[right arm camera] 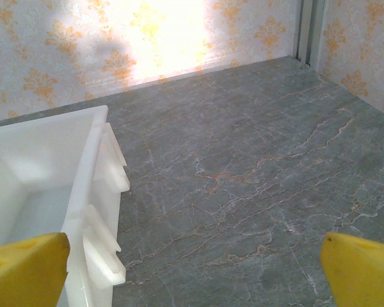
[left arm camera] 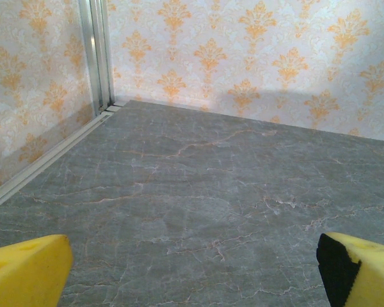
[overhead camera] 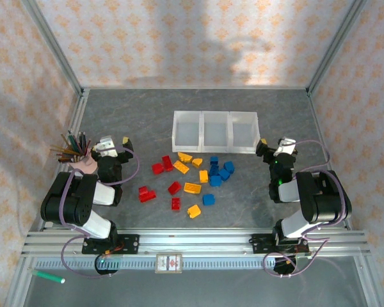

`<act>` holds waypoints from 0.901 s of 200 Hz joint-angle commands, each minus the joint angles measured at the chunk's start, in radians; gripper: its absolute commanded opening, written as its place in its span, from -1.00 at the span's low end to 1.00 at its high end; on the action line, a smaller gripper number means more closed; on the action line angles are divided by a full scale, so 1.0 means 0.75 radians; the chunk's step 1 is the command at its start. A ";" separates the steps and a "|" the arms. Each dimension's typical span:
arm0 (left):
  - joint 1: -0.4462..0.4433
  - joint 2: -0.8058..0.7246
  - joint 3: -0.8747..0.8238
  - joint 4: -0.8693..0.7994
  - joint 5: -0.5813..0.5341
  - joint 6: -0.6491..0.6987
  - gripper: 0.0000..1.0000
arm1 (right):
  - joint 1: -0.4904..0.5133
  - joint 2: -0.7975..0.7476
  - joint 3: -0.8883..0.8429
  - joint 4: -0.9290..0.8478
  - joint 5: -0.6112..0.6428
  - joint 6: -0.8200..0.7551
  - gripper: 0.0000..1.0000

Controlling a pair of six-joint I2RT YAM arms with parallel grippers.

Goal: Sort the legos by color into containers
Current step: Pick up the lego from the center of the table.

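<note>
The legos lie loose on the grey table in the top view: red ones [overhead camera: 159,168] to the left, yellow-orange ones [overhead camera: 192,188] in the middle, blue ones [overhead camera: 221,174] to the right. Behind them stand the containers [overhead camera: 215,114], three joined translucent white bins, all bare inside. My left gripper [overhead camera: 116,141] [left arm camera: 192,275] rests left of the pile, open, with bare table between its yellow fingertips [left arm camera: 25,272]. My right gripper [overhead camera: 275,143] [right arm camera: 192,272] sits just right of the rightmost bin [right arm camera: 96,160], open with nothing between its fingertips [right arm camera: 361,268].
A pink cup of coloured pencils [overhead camera: 77,153] stands beside the left arm. A green marker [overhead camera: 48,276] lies in front of the base rail. Patterned walls and aluminium frame posts [left arm camera: 93,51] close in the table on three sides.
</note>
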 commanded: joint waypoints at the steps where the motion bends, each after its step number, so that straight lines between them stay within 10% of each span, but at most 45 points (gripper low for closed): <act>1: -0.003 0.011 0.022 0.025 0.026 0.025 0.99 | 0.003 -0.013 0.017 0.056 -0.005 -0.017 0.99; 83: -0.004 -0.154 -0.072 0.050 -0.012 0.005 0.99 | 0.003 -0.116 0.053 -0.086 -0.031 -0.022 0.99; 180: 0.009 -0.740 0.157 -0.906 -0.017 -0.485 0.99 | -0.012 -0.581 0.338 -1.068 0.040 0.594 1.00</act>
